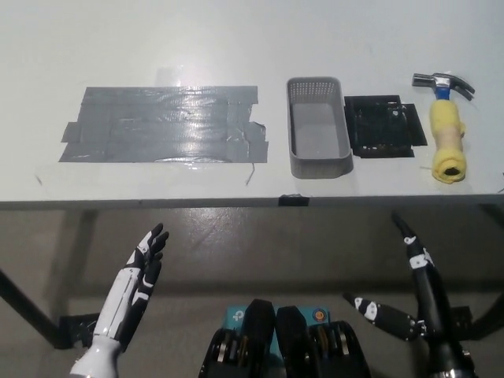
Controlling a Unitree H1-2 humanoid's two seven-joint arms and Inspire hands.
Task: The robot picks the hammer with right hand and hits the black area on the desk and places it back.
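Below the desk edge, at the lower right of the head view, I have the right hand (417,303) hanging over the floor with its fingers spread apart and nothing in them. Up and a little right of it, on the desk (236,39), lies the hammer (446,130), well apart from the hand and not yet touched. I judge the pick is the step in hand and none of the task is done.

The hammer lies flat near the front edge, which I read as a layout meant to put it within easy reach of this arm. Its long axis runs toward and away from me, almost in line with the hand's way up. The steel head points away from the hand, and the yellow grip points back toward it, so the butt is the nearest part. That suits a grasp from the near side around the yellow part.

Left of the hammer, farther from the hand, sits the black patch (385,126), the strike target as I take it. It is just beside the hammer, so the swing should be short. Left of it stands a grey basket (317,126), then a wide sheet of grey tape (161,124).

The left hand (134,287) rests far across at the lower left, below the desk, fingers straight and loosely apart, empty.
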